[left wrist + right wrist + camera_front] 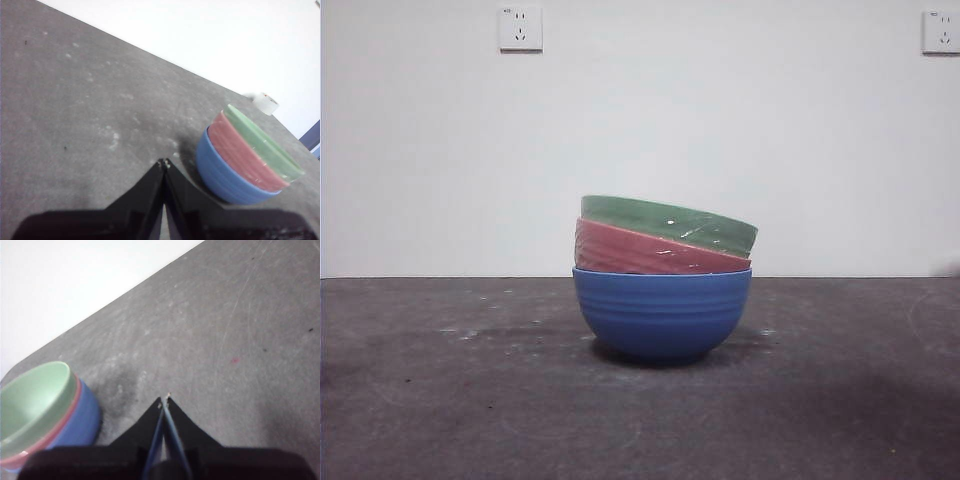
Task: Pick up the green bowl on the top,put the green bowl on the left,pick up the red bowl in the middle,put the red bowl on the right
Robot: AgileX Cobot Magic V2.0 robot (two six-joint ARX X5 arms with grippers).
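Note:
Three bowls stand nested in a stack at the table's middle. The green bowl sits on top, tilted, inside the red bowl, which sits in the blue bowl. The left wrist view shows the green bowl, the red bowl and the blue bowl beside and beyond my left gripper, which is shut and empty. The right wrist view shows the green bowl with a thin red rim over the blue bowl. My right gripper is shut and empty, apart from the stack. Neither gripper shows in the front view.
The grey scuffed table ends at a white wall with two sockets. A roll of white tape lies beyond the stack at the table's far edge in the left wrist view.

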